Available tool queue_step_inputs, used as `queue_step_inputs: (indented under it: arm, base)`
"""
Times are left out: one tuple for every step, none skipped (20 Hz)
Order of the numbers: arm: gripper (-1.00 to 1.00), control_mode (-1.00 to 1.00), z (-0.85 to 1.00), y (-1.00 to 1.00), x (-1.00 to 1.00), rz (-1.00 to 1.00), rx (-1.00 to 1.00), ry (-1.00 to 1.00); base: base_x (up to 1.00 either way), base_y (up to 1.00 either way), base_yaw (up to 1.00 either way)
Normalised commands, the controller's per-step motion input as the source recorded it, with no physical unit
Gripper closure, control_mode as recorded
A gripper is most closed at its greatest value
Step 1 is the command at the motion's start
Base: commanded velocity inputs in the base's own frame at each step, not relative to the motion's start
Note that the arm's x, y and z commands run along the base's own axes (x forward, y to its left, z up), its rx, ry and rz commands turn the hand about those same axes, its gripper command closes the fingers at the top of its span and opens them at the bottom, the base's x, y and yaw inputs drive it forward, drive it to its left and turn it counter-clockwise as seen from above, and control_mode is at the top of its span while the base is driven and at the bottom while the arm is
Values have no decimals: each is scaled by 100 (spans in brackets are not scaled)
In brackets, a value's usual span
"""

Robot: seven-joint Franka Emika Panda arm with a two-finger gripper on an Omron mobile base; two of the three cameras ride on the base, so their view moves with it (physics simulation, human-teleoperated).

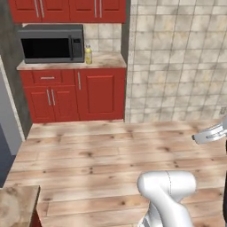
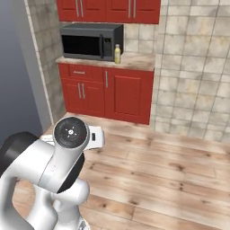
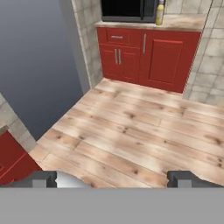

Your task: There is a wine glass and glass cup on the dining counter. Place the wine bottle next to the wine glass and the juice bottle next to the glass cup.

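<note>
Juice bottle (image 1: 88, 54) upright beside the microwave (image 1: 52, 43), cap up; claw (image 3: 113, 178) spread wide, empty.

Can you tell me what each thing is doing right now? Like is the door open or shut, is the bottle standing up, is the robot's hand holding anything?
juice bottle: standing upright on the counter beside the microwave, cap on.
microwave: door shut.
lower cabinets: doors and drawer shut.
upper cabinets: doors shut.
gripper: open, holding nothing, pointed at the wooden floor.
</note>
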Motion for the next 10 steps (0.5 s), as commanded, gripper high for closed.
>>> queue_step_inputs:
  arm:
    - [-100,100,0,0,0,0,0,0]
    - [-100,100,0,0,0,0,0,0]
    - [-100,100,0,0,0,0,0,0]
    - [-100,100,0,0,0,0,0,0]
    - [-100,100,0,0,0,0,0,0]
    - [-100,100,0,0,0,0,0,0]
    - [-100,100,0,0,0,0,0,0]
    - [-100,100,0,0,0,0,0,0]
    - [-100,100,0,0,0,0,0,0]
    - [-100,100,0,0,0,0,0,0]
  base:
    - [94,24,0]
    - [94,21,0]
    - [94,21,0]
    - [94,20,0]
    - [94,19,0]
    - [94,18,0]
    - [94,18,0]
    - [94,18,0]
    - [94,18,0]
    - [94,18,0]
